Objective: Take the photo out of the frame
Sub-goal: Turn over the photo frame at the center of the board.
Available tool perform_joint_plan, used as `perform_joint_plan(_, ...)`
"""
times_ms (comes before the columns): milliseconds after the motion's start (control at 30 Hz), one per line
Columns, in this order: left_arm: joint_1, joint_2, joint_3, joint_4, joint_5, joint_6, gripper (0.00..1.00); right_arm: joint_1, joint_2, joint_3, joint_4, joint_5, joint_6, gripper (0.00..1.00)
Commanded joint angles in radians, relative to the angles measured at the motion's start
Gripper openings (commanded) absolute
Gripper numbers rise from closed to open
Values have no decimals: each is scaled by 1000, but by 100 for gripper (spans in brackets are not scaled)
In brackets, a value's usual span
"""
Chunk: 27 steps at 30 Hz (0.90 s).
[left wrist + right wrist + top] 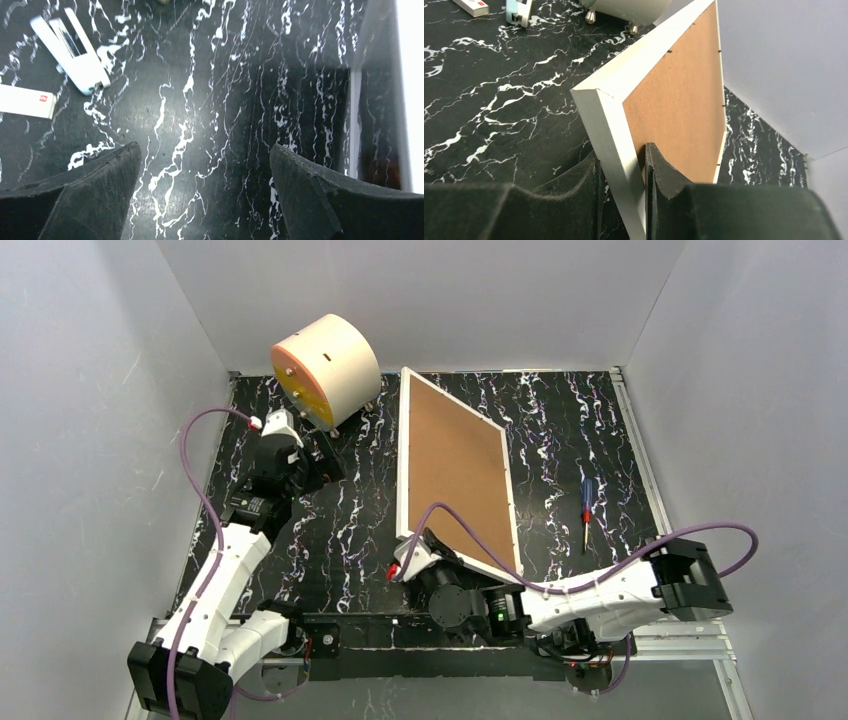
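Note:
The frame (pixel 455 465) is a large white rectangle that shows its brown back panel, and it stands tilted off the marble table. My right gripper (pixel 415 555) holds it at the near left corner. In the right wrist view this gripper (pixel 624 155) is shut on the frame's white edge (pixel 614 125), one finger on the outer side and the other against the brown back. The photo is hidden on the frame's far face. My left gripper (pixel 330 455) hangs left of the frame, below the cylinder. In the left wrist view it (pixel 205 150) is open wide over bare table, holding nothing.
A cream cylinder with an orange face (pixel 325 370) stands on small feet at the back left. A screwdriver (pixel 588 510) lies right of the frame. A white stapler-like object (pixel 75 50) and a white box with a red label (pixel 25 100) lie near the left gripper.

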Motion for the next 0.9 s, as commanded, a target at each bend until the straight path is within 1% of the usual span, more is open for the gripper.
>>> perform_joint_plan(0, 6, -31, -67, 25, 40, -41, 98, 2, -67, 42, -89, -100, 505, 1)
perform_joint_plan(200, 4, -39, -130, 63, 98, -64, 98, 4, -160, 41, -46, -196, 538, 1)
perform_joint_plan(333, 4, -41, -179, 104, 146, -92, 98, 5, -242, 12, 41, -239, 521, 1)
perform_joint_plan(433, 5, -42, -213, 130, 177, -108, 98, 4, -316, -48, 132, -273, 521, 1)
perform_joint_plan(500, 4, -40, -229, 144, 191, -113, 98, 4, -364, -84, 178, -278, 524, 1)
perform_joint_plan(633, 4, -30, -256, 169, 215, -118, 98, 5, -455, -155, 206, -235, 575, 1)
perform_joint_plan(700, 4, -19, -263, 185, 232, -121, 98, 4, -490, -192, 181, -189, 636, 1)
perform_joint_plan(867, 4, 16, -281, 219, 269, -131, 98, 4, -561, -259, 42, -82, 881, 1)
